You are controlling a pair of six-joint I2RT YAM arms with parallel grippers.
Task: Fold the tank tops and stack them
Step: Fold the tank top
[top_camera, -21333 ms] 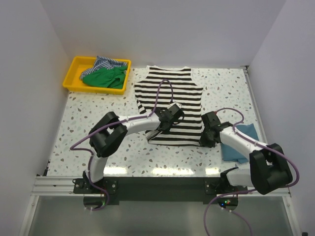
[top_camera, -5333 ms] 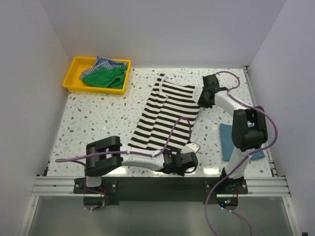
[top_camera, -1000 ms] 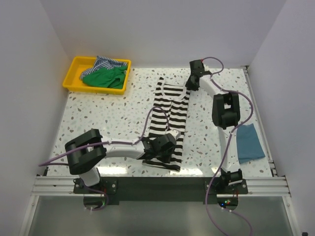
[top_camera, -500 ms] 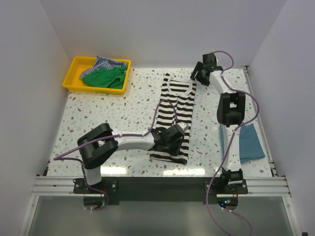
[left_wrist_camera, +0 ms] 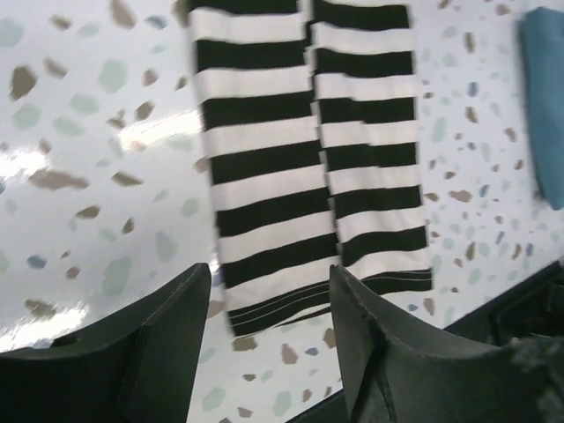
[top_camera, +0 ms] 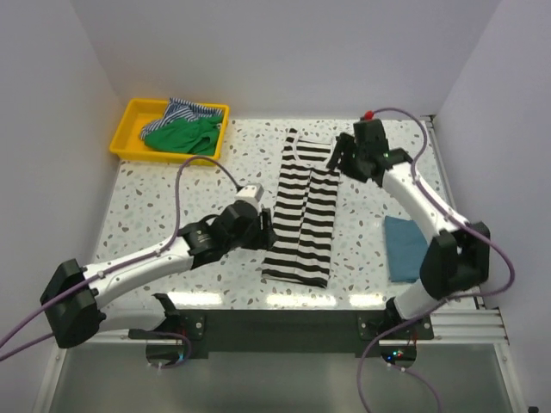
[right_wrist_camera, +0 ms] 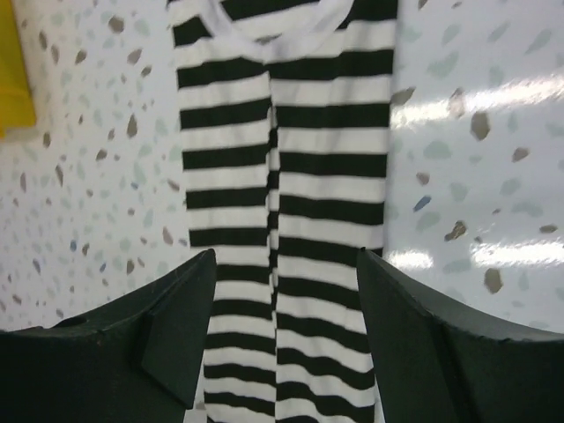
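A: Striped tank top [top_camera: 301,211]?
B: Frame centre, folded strip, long axis near-vertical, neck up top, hem by the table [top_camera: 172,198] front edge. Room both sides.
A: Grippers?
B: Left gripper [left_wrist_camera: 264,291], right gripper [right_wrist_camera: 286,264]: jaws apart.

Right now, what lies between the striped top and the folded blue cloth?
Nothing: only bare speckled table separates the striped top from the blue cloth, seen from the overhead camera.

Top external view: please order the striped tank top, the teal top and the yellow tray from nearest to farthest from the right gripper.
From the right gripper:
1. Striped tank top, right beside it, table centre.
2. Teal top, near right side.
3. Yellow tray, far left corner.
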